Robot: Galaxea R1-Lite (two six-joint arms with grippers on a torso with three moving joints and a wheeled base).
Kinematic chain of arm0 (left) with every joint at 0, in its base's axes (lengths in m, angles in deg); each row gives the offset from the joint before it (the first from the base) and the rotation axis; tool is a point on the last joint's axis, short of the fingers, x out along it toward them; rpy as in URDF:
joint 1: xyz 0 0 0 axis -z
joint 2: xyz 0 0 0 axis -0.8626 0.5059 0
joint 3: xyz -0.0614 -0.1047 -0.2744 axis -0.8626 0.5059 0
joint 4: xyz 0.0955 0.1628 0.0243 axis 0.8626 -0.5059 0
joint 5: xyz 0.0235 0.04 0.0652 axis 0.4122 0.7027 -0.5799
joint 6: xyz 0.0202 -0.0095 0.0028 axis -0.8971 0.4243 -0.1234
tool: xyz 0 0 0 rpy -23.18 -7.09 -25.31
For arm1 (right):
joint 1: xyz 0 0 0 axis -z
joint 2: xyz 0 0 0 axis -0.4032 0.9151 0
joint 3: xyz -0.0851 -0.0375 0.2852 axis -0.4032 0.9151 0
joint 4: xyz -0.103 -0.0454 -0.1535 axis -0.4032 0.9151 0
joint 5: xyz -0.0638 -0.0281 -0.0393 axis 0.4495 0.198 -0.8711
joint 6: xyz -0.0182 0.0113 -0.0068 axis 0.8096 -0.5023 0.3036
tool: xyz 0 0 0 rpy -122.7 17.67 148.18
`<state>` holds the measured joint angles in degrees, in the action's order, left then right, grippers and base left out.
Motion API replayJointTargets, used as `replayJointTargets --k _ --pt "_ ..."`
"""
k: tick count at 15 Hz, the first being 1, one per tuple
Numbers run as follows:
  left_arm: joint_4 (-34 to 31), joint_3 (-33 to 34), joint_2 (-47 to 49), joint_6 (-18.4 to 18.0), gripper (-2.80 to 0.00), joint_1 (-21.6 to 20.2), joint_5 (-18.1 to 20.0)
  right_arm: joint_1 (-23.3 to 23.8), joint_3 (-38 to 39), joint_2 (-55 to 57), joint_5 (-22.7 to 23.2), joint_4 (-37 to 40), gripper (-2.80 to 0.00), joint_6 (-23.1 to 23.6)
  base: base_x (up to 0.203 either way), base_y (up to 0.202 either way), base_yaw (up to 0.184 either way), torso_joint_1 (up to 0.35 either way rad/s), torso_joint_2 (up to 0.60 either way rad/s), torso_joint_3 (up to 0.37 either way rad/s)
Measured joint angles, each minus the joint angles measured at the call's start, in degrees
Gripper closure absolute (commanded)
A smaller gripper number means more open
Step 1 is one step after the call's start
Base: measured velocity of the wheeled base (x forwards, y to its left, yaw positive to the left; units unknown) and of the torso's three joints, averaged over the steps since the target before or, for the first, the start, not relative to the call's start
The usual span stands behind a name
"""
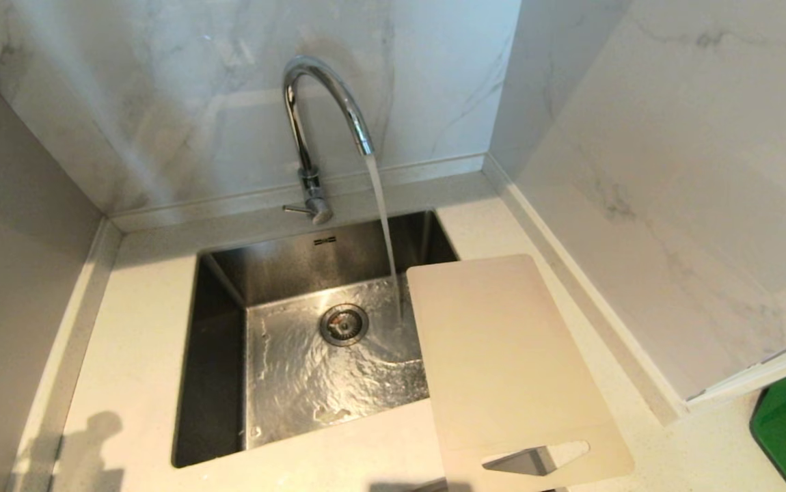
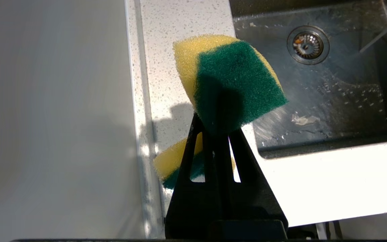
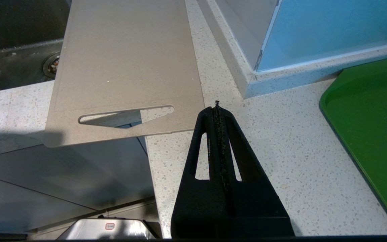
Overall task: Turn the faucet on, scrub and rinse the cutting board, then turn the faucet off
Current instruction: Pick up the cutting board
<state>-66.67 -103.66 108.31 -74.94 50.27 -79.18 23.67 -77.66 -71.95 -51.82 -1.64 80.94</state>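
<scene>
Centre frame, the faucet [image 1: 318, 116] runs into the sink [image 1: 219, 328]; my left gripper [image 2: 215, 129] clamps a sponge [image 2: 230, 80], right gripper [image 3: 217, 107] clenched empty. Board [image 1: 502, 355], lower right, bridges the sink's corner, unscrubbed.

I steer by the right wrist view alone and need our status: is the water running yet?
Observer: Yes, the faucet is pouring a steady stream into the sink.
Operator: Is it wetting anything?
Observer: No. It falls just left of the cutting board and misses it.
Operator: What has the other arm got?
Observer: The left pincer is shut on a yellow-green sponge, over the counter left of the sink.
</scene>
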Motion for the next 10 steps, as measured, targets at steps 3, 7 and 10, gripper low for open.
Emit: replayJointTargets --k 3,7,10 --pt "0.02 2.37 -3.29 0.05 0.00 0.23 0.11 -0.05 0.00 0.00 -0.02 0.02 0.00 0.02 0.000 0.000 0.000 0.000 0.00 0.000" --pt "-0.13 5.11 -7.03 0.46 0.00 2.36 -0.54 0.00 0.00 0.00 0.00 0.02 0.00 0.01 0.000 0.000 0.000 0.000 0.00 0.000" --pt "-0.22 7.33 -9.89 0.45 0.00 2.71 -0.53 0.00 0.00 0.00 0.00 0.00 0.00 0.00 0.000 0.000 0.000 0.000 0.00 0.000"
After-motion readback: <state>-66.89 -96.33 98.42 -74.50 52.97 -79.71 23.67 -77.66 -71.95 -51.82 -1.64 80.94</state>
